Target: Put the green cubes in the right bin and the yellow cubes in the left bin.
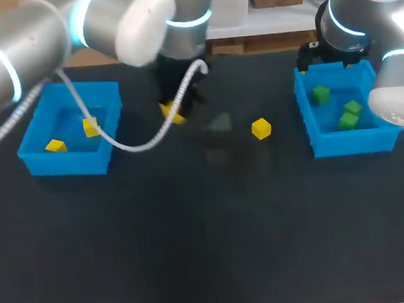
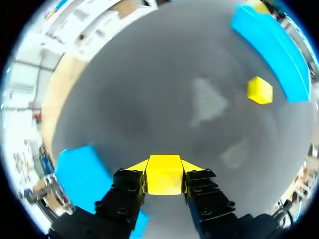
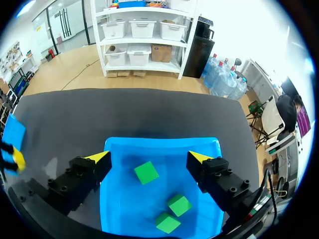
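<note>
The left bin [image 1: 64, 163], a square tub with bright blue walls, holds two yellow cubes [image 1: 55, 145] — one near its front corner, one toward its right wall. The right bin [image 1: 354, 143], of the same shape and colour, holds three green cubes [image 1: 321, 94]: one apart at the back, two close together nearer the front. The left arm comes in from the left and reaches to the far middle of the dark matte desk [image 1: 209, 248], a white cable [image 1: 139, 143] looping below it. The left pincer [image 2: 164, 169] points down at the desk and pinches a third yellow cube [image 2: 164, 181] from both sides; that cube is clear of the desk. The right pincer [image 3: 149, 158] hangs over the right bin with its fingers spread wide and nothing between them. A fourth yellow cube [image 1: 261, 128] lies loose on the desk between the pinched cube and the right bin — apart from both.
</note>
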`<move>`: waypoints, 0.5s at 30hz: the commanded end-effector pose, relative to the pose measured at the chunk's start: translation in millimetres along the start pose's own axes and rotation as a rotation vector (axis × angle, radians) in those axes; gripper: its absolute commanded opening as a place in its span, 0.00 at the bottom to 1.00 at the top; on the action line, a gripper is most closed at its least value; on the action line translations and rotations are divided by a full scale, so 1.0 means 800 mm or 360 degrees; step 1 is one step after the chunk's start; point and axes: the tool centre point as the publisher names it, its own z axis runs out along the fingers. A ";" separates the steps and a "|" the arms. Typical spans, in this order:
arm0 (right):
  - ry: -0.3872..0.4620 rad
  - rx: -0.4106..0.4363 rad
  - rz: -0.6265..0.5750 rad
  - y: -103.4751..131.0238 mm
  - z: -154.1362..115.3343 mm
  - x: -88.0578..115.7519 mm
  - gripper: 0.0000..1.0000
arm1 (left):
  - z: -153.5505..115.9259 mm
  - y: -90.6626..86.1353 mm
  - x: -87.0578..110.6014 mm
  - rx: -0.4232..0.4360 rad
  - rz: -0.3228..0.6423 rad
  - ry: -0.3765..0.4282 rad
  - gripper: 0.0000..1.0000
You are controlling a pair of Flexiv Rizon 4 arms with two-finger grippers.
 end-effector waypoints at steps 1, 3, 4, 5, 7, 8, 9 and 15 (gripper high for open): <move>-0.0007 0.0001 0.0001 -0.001 -0.001 0.002 1.00 | -0.023 0.068 0.077 -0.0116 -0.0306 -0.0147 0.00; -0.0007 0.0001 0.0001 -0.001 -0.001 0.002 1.00 | -0.025 0.095 0.098 -0.0117 -0.0420 -0.0159 0.00; -0.0007 0.0001 0.0001 -0.001 -0.001 0.002 1.00 | -0.025 0.107 0.109 -0.0123 -0.0477 -0.0162 0.00; -0.0007 0.0001 0.0001 -0.001 -0.001 0.002 1.00 | -0.025 0.119 0.120 -0.0123 -0.0533 -0.0164 0.00; -0.0007 0.0001 0.0001 -0.001 -0.001 0.002 1.00 | -0.022 0.136 0.141 -0.0143 -0.0614 -0.0143 0.00; -0.0007 0.0001 0.0001 -0.001 -0.001 0.002 1.00 | -0.020 0.144 0.151 -0.0152 -0.0658 -0.0134 0.00; -0.0007 0.0001 0.0001 -0.001 -0.001 0.002 1.00 | -0.017 0.149 0.159 -0.0158 -0.0690 -0.0119 0.00; -0.0007 0.0001 0.0001 -0.001 -0.001 0.002 1.00 | 0.010 0.170 0.199 -0.0140 -0.0864 -0.0033 0.00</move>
